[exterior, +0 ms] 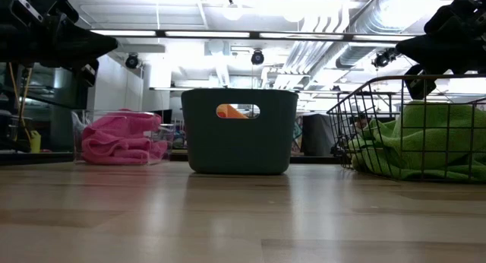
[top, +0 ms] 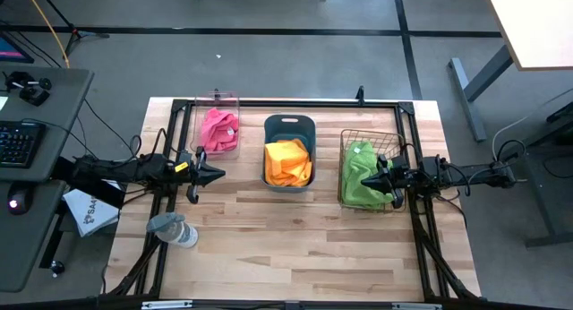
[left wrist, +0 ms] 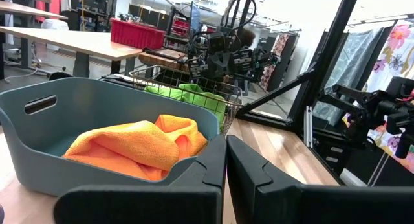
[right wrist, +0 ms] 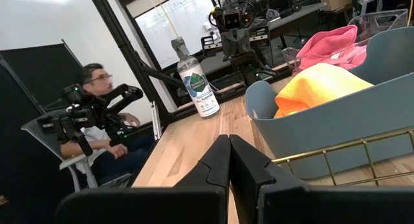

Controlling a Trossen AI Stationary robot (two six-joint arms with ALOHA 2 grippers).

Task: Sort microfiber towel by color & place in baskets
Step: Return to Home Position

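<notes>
Pink towels [top: 218, 129] lie in the clear plastic box [top: 218, 100] at the table's far left. Orange towels [top: 287, 162] fill the teal tub [top: 286, 124] in the middle. Green towels [top: 361, 174] sit in the brown wire basket [top: 366, 135] on the right. My left gripper [top: 219, 173] hovers shut just near of the clear box, pointing toward the tub [left wrist: 77, 120]. My right gripper [top: 365, 176] hovers shut over the wire basket's green towels, pointing toward the tub [right wrist: 336, 114]. Both hold nothing.
A clear bottle with a grey cap [top: 173, 229] stands on the table's near left part. A black frame [top: 295, 102] rims the table. The near half of the wooden table [top: 295, 247] is bare but for the bottle. A seated person [right wrist: 97, 114] shows beyond the table's near side.
</notes>
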